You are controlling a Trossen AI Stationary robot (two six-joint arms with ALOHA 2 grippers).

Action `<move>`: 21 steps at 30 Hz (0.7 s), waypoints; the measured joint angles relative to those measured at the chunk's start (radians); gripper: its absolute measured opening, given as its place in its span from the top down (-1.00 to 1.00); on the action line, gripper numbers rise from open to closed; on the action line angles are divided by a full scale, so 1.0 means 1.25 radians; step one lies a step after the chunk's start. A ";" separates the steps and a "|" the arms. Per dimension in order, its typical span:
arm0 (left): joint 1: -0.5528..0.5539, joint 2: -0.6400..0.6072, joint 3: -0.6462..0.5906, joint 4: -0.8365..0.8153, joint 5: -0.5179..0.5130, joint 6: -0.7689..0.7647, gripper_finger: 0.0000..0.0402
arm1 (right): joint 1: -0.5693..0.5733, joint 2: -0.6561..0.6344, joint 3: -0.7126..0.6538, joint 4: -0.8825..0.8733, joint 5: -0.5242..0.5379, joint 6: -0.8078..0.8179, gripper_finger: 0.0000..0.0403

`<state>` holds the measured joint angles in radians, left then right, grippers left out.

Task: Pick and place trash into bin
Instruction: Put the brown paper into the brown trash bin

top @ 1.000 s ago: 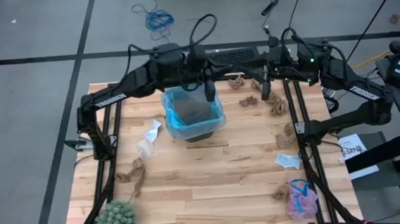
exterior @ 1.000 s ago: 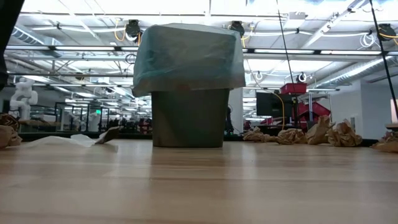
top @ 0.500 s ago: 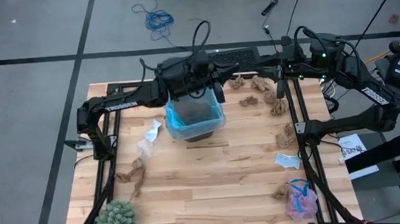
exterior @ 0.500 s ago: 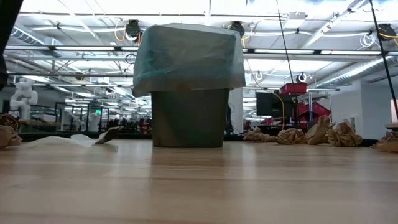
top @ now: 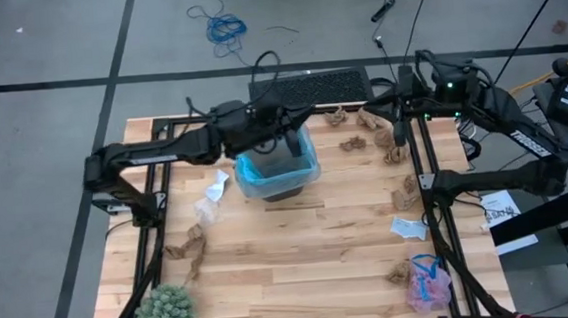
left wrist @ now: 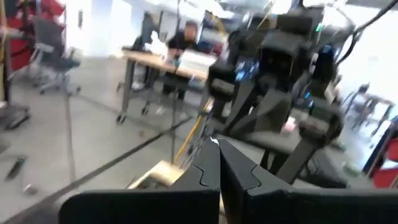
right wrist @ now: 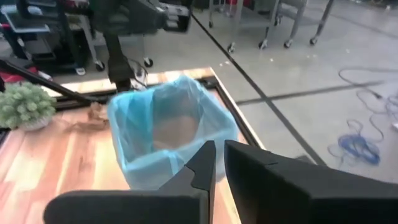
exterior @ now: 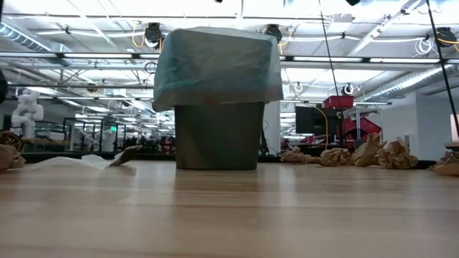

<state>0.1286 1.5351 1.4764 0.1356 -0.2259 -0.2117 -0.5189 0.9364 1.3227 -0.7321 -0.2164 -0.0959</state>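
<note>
The bin [top: 276, 165], a dark wastebasket lined with a light-blue bag, stands on the table's far middle [exterior: 217, 100] [right wrist: 168, 134]. My left gripper [top: 294, 144] hangs shut above the bin's far right rim, holding nothing [left wrist: 216, 146]. My right gripper [top: 398, 131] is off to the bin's right, above the brown paper wads [top: 394, 151]. Only a thin slit shows between its empty fingers [right wrist: 217, 149]. More trash lies on the wood: another brown wad [top: 188, 251], white paper bits [top: 216, 189] [top: 407, 228] and a pink mesh puff [top: 428, 284].
A green spiky plant [top: 164, 310] sits at the near left corner. A keyboard [top: 309, 82] lies just beyond the far edge. Black frame rails [top: 158, 218] [top: 428, 184] run down both sides of the table. Bare wood lies between the bin and the near edge.
My right gripper has gone toward the table's right edge, away from the bin, and now stands over the wads at the far right. My left arm has drawn back toward the left edge and sunk; its gripper stays above the bin.
</note>
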 joint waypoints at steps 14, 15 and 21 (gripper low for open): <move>0.082 -0.264 -0.130 -0.518 0.003 -0.008 1.00 | -0.016 0.151 -0.021 -0.083 0.095 0.044 0.84; 0.091 -0.278 -0.130 -0.553 0.003 -0.003 1.00 | -0.016 0.168 -0.021 -0.086 0.107 0.043 0.80; 0.129 -0.355 -0.175 -0.602 0.010 0.007 1.00 | -0.038 0.263 -0.021 -0.110 0.118 0.030 0.52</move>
<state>0.2898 1.0913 1.2578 -0.6164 -0.2136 -0.2024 -0.5660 1.2652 1.2961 -0.8697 -0.0692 -0.0590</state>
